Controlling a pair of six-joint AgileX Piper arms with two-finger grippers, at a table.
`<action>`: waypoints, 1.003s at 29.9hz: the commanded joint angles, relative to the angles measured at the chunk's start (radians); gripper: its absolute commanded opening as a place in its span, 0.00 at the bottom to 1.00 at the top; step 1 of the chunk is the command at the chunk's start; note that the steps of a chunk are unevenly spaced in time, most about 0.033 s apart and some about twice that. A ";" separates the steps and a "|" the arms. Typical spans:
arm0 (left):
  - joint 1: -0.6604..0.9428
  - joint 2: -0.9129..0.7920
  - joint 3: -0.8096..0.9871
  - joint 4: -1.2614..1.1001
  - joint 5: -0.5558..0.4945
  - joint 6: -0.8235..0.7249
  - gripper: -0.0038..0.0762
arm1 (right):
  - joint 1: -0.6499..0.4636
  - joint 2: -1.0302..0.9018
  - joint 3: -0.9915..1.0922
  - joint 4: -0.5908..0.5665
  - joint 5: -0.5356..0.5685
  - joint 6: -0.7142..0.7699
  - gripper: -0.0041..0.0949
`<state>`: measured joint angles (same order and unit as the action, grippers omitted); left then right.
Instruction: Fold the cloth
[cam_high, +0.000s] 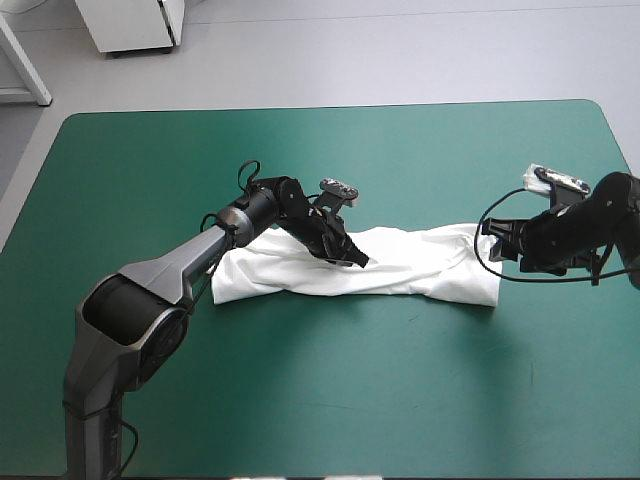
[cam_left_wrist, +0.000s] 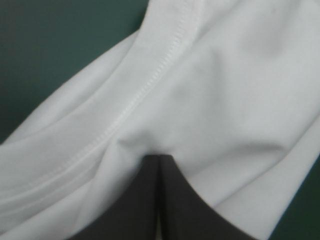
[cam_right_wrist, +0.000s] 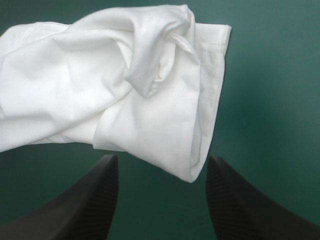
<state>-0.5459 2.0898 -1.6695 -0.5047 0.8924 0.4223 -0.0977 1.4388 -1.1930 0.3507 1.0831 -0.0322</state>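
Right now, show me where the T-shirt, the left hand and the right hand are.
T-shirt (cam_high: 420, 262): high view, middle of the white fabric.
Left hand (cam_left_wrist: 159, 160): left wrist view, tip where its shut fingers meet.
Right hand (cam_right_wrist: 161, 159): right wrist view, midway between its open fingers.

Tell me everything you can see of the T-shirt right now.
The T-shirt is white, soft-looking cloth, lying as a long rumpled band across the middle of the teal-green cover, a stitched hem showing. The left gripper is shut on it near its middle, cloth puckering at the fingers. Its bunched right end lies just ahead of the open right gripper, untouched by it.
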 joint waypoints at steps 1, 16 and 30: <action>-0.007 -0.027 -0.010 -0.018 0.001 -0.011 0.04 | -0.015 -0.029 0.056 0.060 -0.124 -0.071 0.58; -0.007 -0.027 -0.010 -0.018 0.014 -0.011 0.04 | -0.015 0.191 0.102 0.058 -0.234 -0.087 0.58; -0.007 -0.027 -0.010 -0.018 0.014 -0.011 0.04 | 0.018 0.298 0.102 0.160 -0.181 -0.186 0.16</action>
<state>-0.5451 2.0900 -1.6695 -0.5074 0.8974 0.4204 -0.1089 1.7255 -1.0911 0.4996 0.8735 -0.1782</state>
